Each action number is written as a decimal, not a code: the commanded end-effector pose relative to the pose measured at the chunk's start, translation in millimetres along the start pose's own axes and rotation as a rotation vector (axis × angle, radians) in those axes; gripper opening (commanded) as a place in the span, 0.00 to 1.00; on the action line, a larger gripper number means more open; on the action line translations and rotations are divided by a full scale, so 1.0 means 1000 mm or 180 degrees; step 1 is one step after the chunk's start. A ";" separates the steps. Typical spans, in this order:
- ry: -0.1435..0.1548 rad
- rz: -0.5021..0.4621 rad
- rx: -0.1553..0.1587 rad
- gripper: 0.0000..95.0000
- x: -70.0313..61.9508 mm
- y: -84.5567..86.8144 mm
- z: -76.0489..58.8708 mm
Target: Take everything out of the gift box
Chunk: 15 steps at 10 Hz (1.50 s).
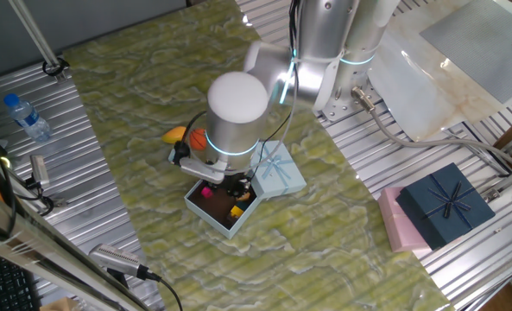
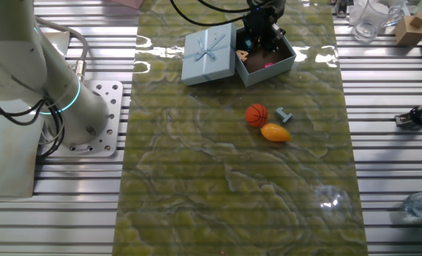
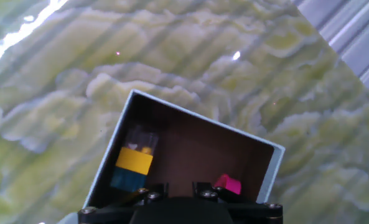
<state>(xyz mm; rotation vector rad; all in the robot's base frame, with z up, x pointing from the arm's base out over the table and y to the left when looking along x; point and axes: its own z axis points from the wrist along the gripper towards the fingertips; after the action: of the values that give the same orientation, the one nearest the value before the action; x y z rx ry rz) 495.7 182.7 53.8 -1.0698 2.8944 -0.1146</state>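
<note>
Bright, even overhead light fills all three views. In the other fixed view, white glare streaks the green marbled mat (image 2: 232, 163) near its far edge. The hand view shows glare at its top left corner and small bright specks on the mat; the gripper (image 3: 178, 202) body at the bottom is dark and blurred, being so close. The gift box (image 3: 190, 155) interior lies in shadow. The fixed views are sharp.

The arm (image 1: 325, 52) reaches down from one o'clock in one fixed view, wrist bent, its gripper (image 2: 262, 37) pointing straight downward; whether its fingers are spread is hidden.
</note>
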 end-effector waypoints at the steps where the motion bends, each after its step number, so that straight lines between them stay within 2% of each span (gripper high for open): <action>1: 0.0057 0.0345 0.0014 0.40 0.001 -0.002 0.002; 2: 0.0065 0.0419 0.0023 0.20 0.004 -0.003 0.003; 11: 0.0029 0.0897 0.0054 0.20 0.011 -0.011 0.004; 12: -0.0004 0.1003 0.0058 0.40 0.011 -0.016 0.008; 15: -0.0029 0.1139 0.0061 0.40 0.012 -0.021 0.007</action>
<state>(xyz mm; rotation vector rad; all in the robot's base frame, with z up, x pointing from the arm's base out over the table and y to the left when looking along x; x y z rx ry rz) 501.5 159.3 46.6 -0.5345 3.0100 -0.1171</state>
